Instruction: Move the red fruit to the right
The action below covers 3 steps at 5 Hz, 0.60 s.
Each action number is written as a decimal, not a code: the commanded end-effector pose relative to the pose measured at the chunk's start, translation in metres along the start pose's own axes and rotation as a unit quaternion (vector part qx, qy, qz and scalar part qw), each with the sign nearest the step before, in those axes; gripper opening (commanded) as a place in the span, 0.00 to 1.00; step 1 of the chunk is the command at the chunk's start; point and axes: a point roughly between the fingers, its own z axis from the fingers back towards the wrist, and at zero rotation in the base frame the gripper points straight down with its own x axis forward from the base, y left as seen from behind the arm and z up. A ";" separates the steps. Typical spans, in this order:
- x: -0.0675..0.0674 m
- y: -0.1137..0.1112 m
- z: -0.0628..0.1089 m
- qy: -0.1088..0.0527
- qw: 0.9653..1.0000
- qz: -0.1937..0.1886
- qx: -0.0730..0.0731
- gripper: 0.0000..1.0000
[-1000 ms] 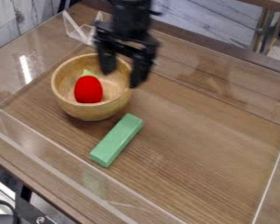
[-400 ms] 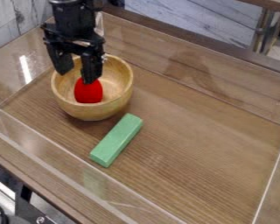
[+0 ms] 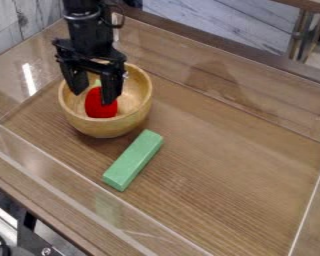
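The red fruit (image 3: pixel 96 104) lies inside a wooden bowl (image 3: pixel 133 108) at the left of the table. My black gripper (image 3: pixel 95 94) points straight down into the bowl, open, with one finger on each side of the fruit. The fingers (image 3: pixel 113 88) hide the fruit's upper part, and I cannot tell whether they touch it. Nothing is held.
A green rectangular block (image 3: pixel 133 160) lies on the wooden table just in front and to the right of the bowl. Clear plastic walls (image 3: pixel 69 205) ring the work area. Bare wood (image 3: pixel 243 140) stretches to the right.
My gripper has moved left from above the bowl's right rim and sunk down over the fruit, still open. The fruit, bowl and block have not moved.
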 end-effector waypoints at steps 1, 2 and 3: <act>0.007 -0.002 0.001 -0.012 1.000 -0.002 0.008 1.00; 0.011 -0.003 -0.003 -0.011 1.000 -0.002 0.010 1.00; 0.015 -0.003 -0.005 -0.015 1.000 -0.001 0.009 1.00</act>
